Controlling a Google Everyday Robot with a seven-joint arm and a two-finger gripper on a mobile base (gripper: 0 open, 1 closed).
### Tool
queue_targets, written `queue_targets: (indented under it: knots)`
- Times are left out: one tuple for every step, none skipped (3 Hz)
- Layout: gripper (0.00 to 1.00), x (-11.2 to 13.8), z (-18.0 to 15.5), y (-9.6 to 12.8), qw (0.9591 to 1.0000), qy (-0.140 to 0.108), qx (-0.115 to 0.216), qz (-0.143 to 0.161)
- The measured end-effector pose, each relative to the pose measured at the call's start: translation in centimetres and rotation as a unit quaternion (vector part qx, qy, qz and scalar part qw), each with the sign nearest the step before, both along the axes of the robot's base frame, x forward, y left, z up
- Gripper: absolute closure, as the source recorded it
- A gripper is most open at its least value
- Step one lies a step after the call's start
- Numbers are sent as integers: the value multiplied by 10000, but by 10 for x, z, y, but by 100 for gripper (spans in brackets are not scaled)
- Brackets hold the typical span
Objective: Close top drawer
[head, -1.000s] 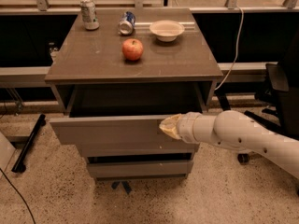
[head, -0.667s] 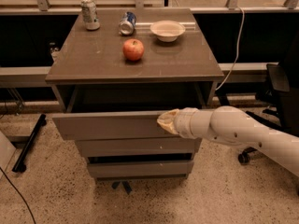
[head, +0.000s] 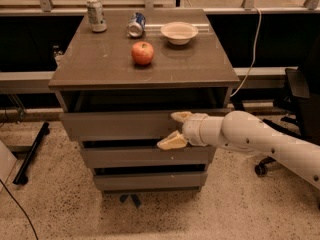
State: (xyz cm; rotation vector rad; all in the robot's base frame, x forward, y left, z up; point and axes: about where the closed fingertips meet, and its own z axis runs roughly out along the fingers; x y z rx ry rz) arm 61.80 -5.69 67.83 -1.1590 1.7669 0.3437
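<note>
The top drawer [head: 115,125] is a wide grey-brown drawer with a plain flat front, directly under the cabinet top [head: 100,66]. It stands well out from the cabinet, with a wide dark gap above its front. My gripper [head: 176,129] is at the right half of the drawer front and rests against it. It is open, with one cream finger [head: 181,116] at the panel's upper edge and the other at its lower edge. It holds nothing. My white arm [head: 260,139] reaches in from the right.
Two lower grey drawers [head: 145,156] sit below. On the cabinet top are a red apple [head: 142,53], an upright can [head: 96,15], a can on its side [head: 136,24] and a white bowl [head: 179,32]. An office chair [head: 300,96] stands at the right. A black stand leg [head: 31,154] lies on the floor at the left.
The top drawer has slid partway back into the cabinet and its open interior still shows in part. My gripper has moved with the front toward the cabinet.
</note>
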Motion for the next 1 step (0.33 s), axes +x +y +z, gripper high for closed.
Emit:
queue_targets:
  knots:
    - [0, 0, 0, 0, 10000, 1, 0, 2]
